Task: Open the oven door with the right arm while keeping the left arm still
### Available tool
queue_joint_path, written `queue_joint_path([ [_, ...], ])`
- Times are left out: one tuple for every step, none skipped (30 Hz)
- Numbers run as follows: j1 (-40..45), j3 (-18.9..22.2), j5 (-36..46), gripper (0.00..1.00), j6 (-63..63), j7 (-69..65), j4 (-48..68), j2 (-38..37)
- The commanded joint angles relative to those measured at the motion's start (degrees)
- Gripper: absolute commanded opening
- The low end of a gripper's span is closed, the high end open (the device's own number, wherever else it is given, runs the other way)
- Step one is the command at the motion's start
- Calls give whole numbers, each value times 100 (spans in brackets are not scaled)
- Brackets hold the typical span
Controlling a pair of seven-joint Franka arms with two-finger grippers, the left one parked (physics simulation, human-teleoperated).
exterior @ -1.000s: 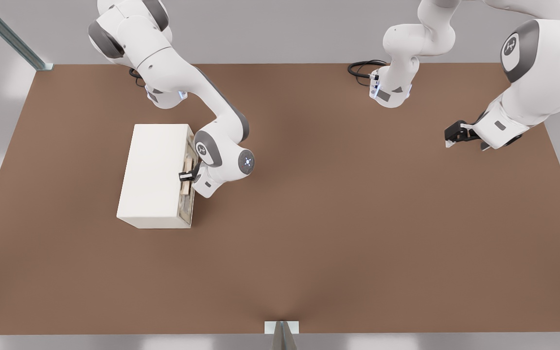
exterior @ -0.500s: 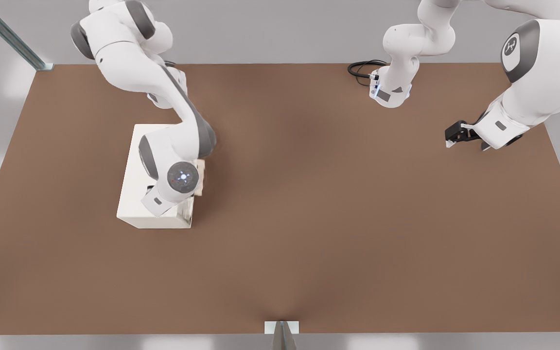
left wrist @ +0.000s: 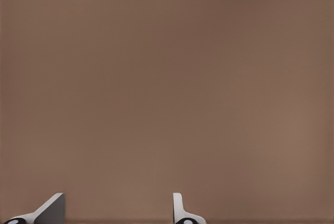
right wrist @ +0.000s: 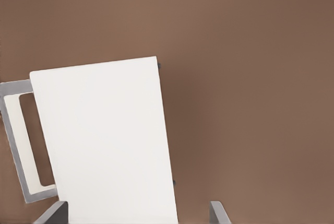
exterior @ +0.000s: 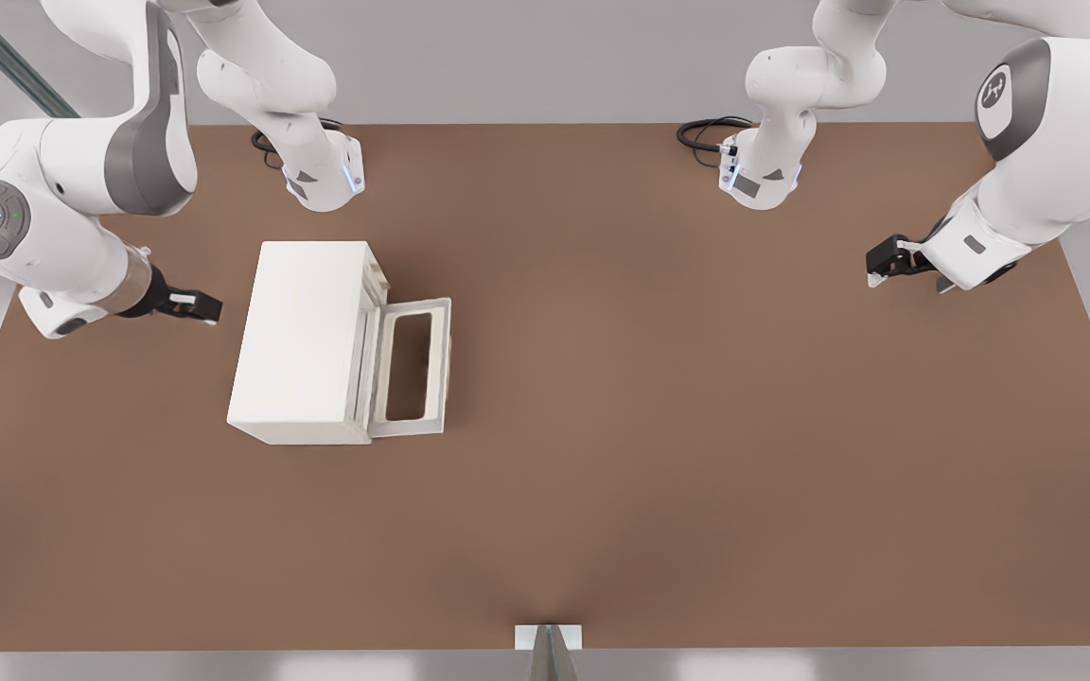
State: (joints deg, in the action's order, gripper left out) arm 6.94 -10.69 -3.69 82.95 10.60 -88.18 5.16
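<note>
Oven door down flat, right arm's gripper parked off to the side.

Starting at the front view's left: the gripper [exterior: 207, 308] hangs at nine o'clock of the oven [exterior: 299, 339], well apart from it, fingers [right wrist: 218, 213] spread and holding nothing. Next, the oven sits on the brown counter [exterior: 696, 426], and at its three o'clock the oven door [exterior: 411, 367] lies swung down, hinged along the oven's front. It looks a stiff, light panel that would pivot easily; the bar handle would be the place to grip, but it is hidden under the lowered door. The wrist view cuts off most of both fingers.
</note>
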Motion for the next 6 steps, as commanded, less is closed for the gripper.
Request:
queue_joint_path([
  [27, -3, 52, 100, 2, -1078, -23, -15],
  [27, 5, 70, 100, 2, -1078, -15, -6],
  [27, 23, 96, 100, 2, -1087, -23, -15],
  [27, 32, 105, 100, 2, -1087, -23, -6],
  [27, 32, 105, 100, 2, -1087, -23, -15],
  [27, 32, 105, 100, 2, -1078, -23, -15],
])
